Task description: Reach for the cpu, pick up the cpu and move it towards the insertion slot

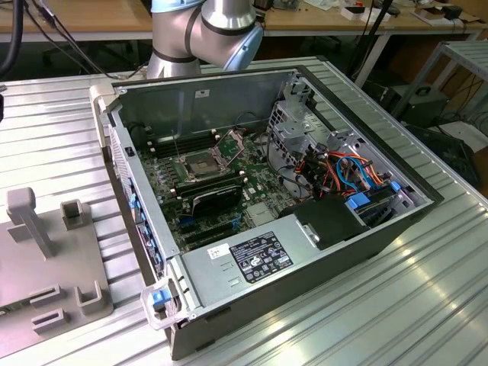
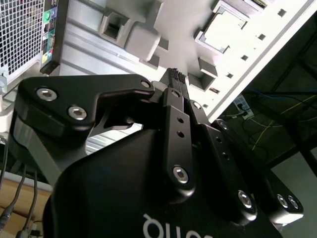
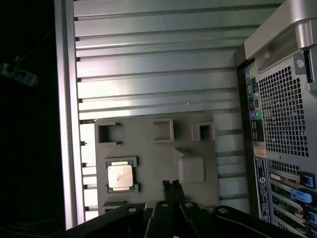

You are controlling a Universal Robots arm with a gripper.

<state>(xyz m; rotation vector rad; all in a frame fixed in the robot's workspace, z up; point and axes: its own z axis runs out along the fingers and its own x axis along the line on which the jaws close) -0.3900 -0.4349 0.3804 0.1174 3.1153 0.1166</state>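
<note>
Lying in a framed pocket of the grey fixture plate (image 3: 148, 153), near the plate's edge along the table (image 3: 148, 59) rim, the cpu (image 3: 120, 177) sits apart from the gripper (image 3: 172, 185), whose fingers (image 2: 173, 79) are pressed together, holding nothing. Printed stickers line the computer case (image 3: 282, 99); the insertion slot (image 1: 200, 164) lies inside.

Robotics lab: aluminium table (image 1: 412, 305), cabled workbenches (image 1: 84, 19).

nothing legible really: white label (image 1: 259, 258) on the power supply (image 1: 210, 268) is too tiny to make out, same for the sticker (image 3: 260, 168) on the case (image 3: 287, 109), and lettering (image 2: 173, 229) on the gripper (image 2: 174, 75) is cut off
</note>
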